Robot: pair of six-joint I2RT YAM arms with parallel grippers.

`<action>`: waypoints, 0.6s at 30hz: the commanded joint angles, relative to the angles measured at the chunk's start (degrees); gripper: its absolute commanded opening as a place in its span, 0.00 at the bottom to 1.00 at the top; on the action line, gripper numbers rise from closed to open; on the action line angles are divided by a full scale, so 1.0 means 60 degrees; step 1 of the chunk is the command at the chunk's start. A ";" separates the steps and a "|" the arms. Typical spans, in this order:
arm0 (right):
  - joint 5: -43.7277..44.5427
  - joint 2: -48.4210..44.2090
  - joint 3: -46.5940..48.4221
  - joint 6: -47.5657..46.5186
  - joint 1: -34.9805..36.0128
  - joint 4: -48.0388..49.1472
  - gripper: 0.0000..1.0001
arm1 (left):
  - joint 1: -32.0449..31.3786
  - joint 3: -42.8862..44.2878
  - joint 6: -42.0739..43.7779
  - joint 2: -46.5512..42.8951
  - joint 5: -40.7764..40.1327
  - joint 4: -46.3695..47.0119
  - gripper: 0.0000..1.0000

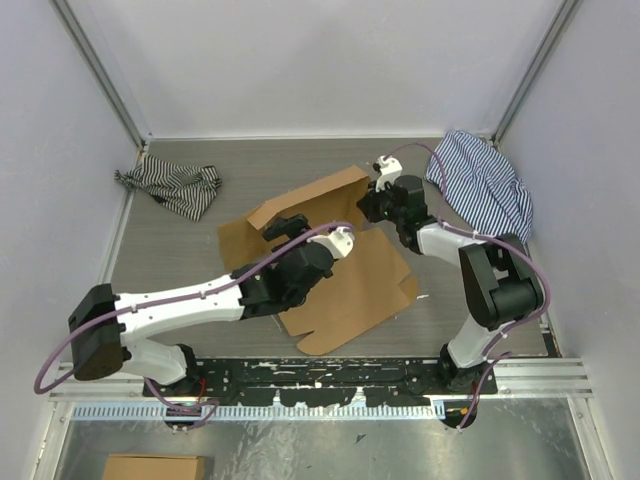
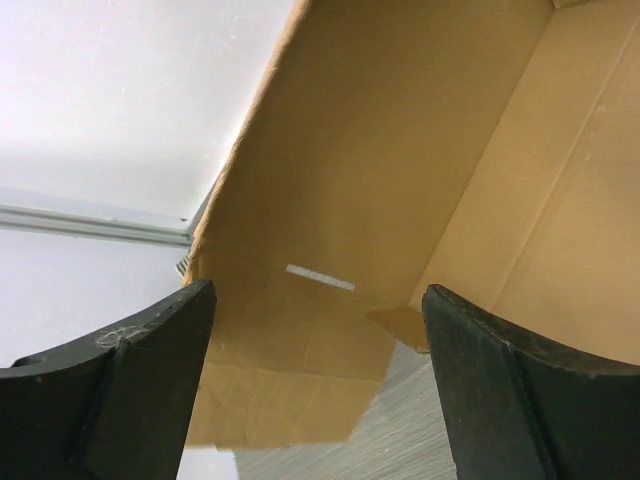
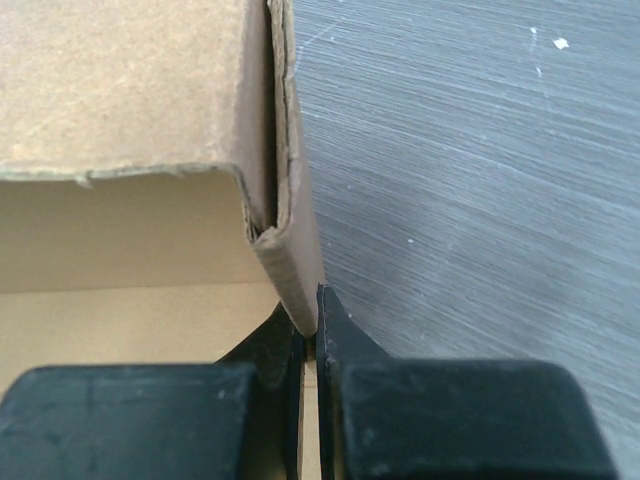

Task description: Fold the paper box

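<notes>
The paper box [image 1: 370, 280] lies half-formed at the middle of the table [image 1: 250, 170]. Toward the table's far right, the right gripper [image 3: 312, 322] is clamped on the box's raised wall corner. The left gripper [image 2: 315, 330] hovers over the table's centre, jaws apart. Wall-raising looks to be the step in hand; the next move likely calls for the left gripper to seize another side to lift

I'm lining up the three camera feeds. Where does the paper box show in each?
Top external: paper box at the picture's centre.
Left wrist: fills centre and right, beyond the open left claw.
Right wrist: upper left; the shut right claw pinches its wall edge.
Shared landmark: grey tabletop.
</notes>
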 commanded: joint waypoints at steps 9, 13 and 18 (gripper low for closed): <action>0.3555 -0.2813 -0.2313 0.1672 0.0225 0.0426 0.01 | 0.1455 0.0555 -0.3706 -0.2485 0.1514 0.0928 0.67; 0.3916 -0.3440 -0.2925 0.1851 0.0515 0.0437 0.01 | 0.2508 0.1103 -0.4465 -0.1830 0.3155 0.1067 0.62; 0.4504 -0.3572 -0.2904 0.2115 0.1018 0.0098 0.01 | 0.2512 0.1563 -0.4900 -0.0655 0.4285 0.1513 0.62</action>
